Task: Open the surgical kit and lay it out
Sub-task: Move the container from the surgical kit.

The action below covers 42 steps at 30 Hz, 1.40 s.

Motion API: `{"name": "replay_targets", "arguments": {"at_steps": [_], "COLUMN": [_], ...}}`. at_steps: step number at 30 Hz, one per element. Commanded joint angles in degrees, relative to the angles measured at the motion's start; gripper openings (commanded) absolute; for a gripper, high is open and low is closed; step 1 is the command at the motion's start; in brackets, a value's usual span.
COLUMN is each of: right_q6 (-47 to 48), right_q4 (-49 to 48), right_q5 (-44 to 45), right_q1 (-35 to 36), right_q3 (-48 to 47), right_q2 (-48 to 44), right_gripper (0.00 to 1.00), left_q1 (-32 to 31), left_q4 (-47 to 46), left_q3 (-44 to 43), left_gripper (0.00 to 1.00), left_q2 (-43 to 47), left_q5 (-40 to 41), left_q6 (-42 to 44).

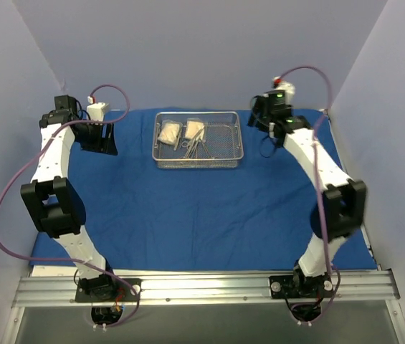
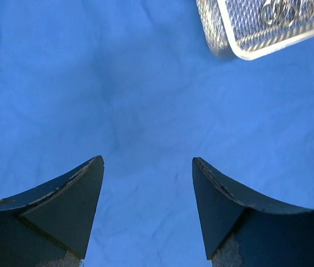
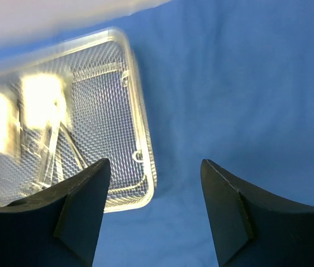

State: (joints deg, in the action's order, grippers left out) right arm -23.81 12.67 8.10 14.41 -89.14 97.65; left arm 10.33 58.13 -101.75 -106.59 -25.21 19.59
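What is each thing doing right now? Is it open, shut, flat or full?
blue cloth: spread out flat
wire-mesh tray: upright on the cloth, things inside
gauze packets: lying in the tray
silver tools: lying in the tray
left gripper: jaws open, empty
right gripper: jaws open, empty

My left wrist view cuts the mesh tray (image 2: 215, 30) off at its top edge, my right wrist view blurs it and glares the gauze packets (image 3: 43, 100) into white blobs, and from above the instruments (image 1: 196, 147) are too small to sort.
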Motion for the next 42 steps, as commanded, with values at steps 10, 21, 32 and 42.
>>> {"name": "replay_targets", "arguments": {"at_steps": [10,21,32,42], "right_q6": [9.3,10.5,12.5,12.8], "right_q4": [12.3,13.8,12.6,12.2], "right_q5": [6.1,9.8,6.8,2.4], "right_q1": [8.2,8.3,5.7,3.8], "right_q3": [-29.7,-34.9,-36.0,-36.2], "right_q2": [32.7,35.1,37.8,42.1], "right_gripper": [0.53,0.34,0.51,0.39], "left_q1": [-3.2,-2.7,-2.2,-2.0], "left_q4": [-0.2,0.4,0.1,-0.3], "left_q3": [-12.1,-12.8,-12.7,-12.3], "left_gripper": [0.74,0.73,0.73,0.73], "left_q2": [-9.4,-10.9,-12.1,-12.3], "left_q5": [2.7,2.4,3.3,3.1], "left_q6": [-4.9,-4.7,-4.9,-5.4]}}
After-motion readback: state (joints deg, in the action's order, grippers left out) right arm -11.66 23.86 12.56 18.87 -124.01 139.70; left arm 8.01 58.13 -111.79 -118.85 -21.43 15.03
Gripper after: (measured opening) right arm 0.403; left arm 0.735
